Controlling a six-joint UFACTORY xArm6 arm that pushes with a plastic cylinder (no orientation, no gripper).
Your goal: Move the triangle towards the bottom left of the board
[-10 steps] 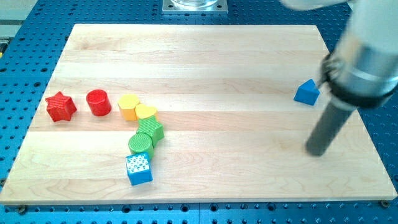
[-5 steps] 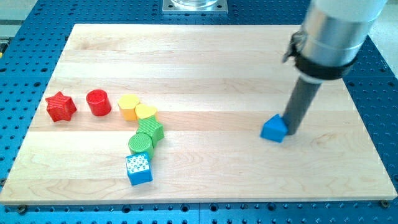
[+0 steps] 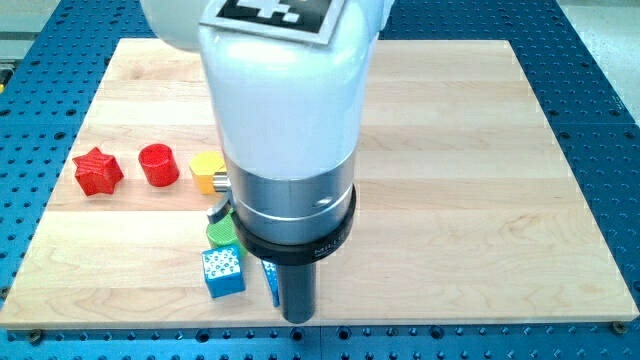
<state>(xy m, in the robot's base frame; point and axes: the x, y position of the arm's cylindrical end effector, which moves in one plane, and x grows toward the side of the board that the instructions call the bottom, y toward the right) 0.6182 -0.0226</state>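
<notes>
The blue triangle shows only as a thin blue sliver against the left side of my rod, near the board's bottom edge, just right of the blue cube with white dots. My tip rests on the wooden board at the bottom, touching or almost touching the triangle's right side. The arm's large white and silver body hides most of the triangle and the middle of the board.
A red star and a red cylinder sit at the view's left. A yellow block and a green block peek out from behind the arm, above the blue cube.
My rod has swept from the view's right to the bottom middle. The blue triangle has slid with it, down and left, from right of centre to beside the blue dotted cube.
</notes>
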